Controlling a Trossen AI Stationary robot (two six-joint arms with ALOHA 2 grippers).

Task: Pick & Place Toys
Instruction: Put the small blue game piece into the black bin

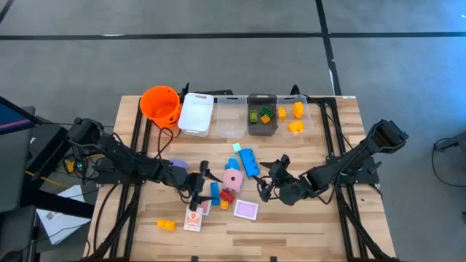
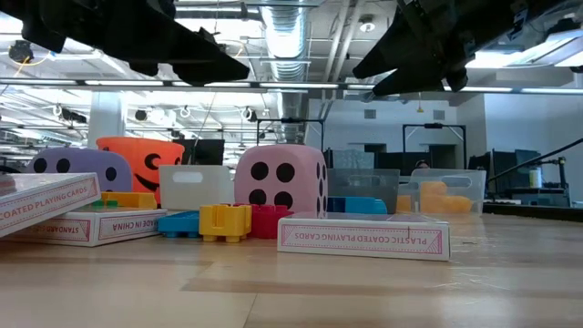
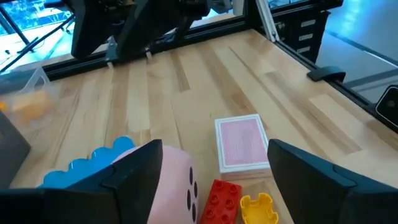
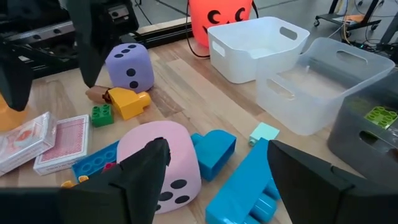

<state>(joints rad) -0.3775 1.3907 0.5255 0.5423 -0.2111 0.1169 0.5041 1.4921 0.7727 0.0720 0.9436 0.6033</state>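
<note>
A: Toys lie in a heap mid-table, and the pink die point(image 1: 232, 179) is the landmark. A red brick point(image 3: 221, 200) and a yellow brick point(image 3: 259, 209) sit just beside it, long blue bricks point(image 4: 247, 183) lie against its bin-ward side, and a boxed deck of cards point(image 1: 245, 209) lies near it toward the table's front edge.

B: And the grippers?

A: The left gripper point(image 3: 211, 171) hangs over the die and the red brick with its jaws spread wide, holding nothing. The right gripper point(image 4: 214, 163) hovers on the die's other side, jaws parted and also empty.

B: What could go wrong?

A: I'd say crowding. The pieces touch, so a finger coming down beside the die may shove the bricks or pinch two at once. Both arms aim at the same cluster and could collide. The purple die point(image 4: 129, 68), well apart, looks safer.
</note>
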